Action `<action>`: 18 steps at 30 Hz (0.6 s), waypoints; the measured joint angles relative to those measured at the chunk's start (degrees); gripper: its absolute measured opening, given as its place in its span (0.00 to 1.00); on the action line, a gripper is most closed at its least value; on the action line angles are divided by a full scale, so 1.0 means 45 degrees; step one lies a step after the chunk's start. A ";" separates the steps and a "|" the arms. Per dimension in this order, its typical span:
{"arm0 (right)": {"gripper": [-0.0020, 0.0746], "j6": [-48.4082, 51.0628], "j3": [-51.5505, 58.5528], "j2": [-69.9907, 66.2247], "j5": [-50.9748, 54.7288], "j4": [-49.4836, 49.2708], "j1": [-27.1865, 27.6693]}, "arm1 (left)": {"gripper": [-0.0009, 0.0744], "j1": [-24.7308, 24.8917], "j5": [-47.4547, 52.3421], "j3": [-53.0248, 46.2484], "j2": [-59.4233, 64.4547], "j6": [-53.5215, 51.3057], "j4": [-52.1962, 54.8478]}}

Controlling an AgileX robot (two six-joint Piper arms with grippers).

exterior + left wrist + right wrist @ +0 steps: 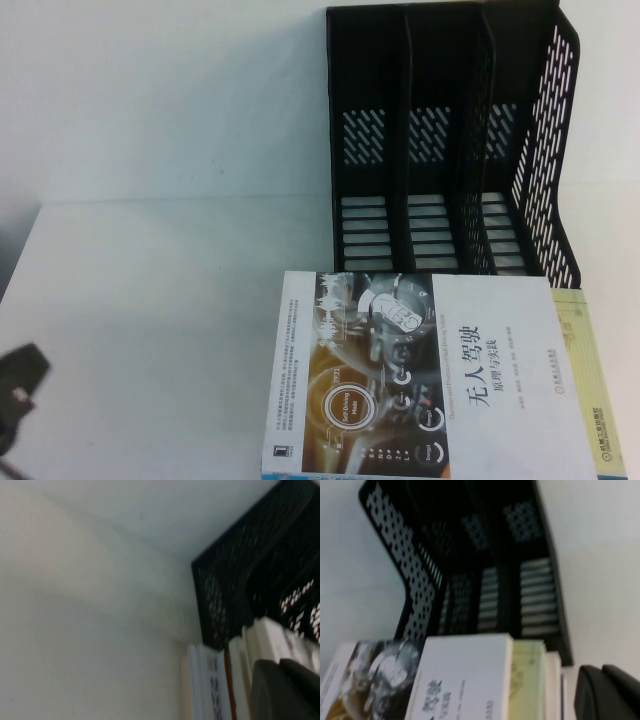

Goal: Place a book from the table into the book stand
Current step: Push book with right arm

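One book atop pale book; three-slot book stand behind; left pincer (table edge), right pincer: grip unclear

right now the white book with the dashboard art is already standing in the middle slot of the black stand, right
Not quite. The high view shows the book lying flat on the table in front of the book stand, atop a pale yellow-green book; all three slots are empty. The left claw sits at the table's near left edge; the right claw shows only in its wrist view, near the books.
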State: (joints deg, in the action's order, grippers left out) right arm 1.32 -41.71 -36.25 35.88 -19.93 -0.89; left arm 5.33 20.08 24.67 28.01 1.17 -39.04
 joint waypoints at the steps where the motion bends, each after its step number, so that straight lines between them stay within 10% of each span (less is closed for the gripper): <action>1: 0.02 0.0491 -0.0020 -0.0749 0.0153 -0.0640 0.0000 | 0.01 0.0000 0.0469 0.0000 0.0742 -0.0364 -0.0498; 11: 0.02 0.4654 -0.0068 -0.7081 0.1570 -0.4538 -0.0161 | 0.01 0.0000 0.2521 0.0422 0.6554 -0.8465 -0.8918; 18: 0.02 0.5137 -0.0068 -0.8135 0.1286 -0.4727 -0.1211 | 0.09 0.0000 0.4048 0.1786 0.9497 -1.0196 -1.0433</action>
State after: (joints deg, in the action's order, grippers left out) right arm 24.44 -42.02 -72.86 41.66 -41.20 -6.34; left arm 5.33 38.30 32.71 70.75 -44.72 -85.99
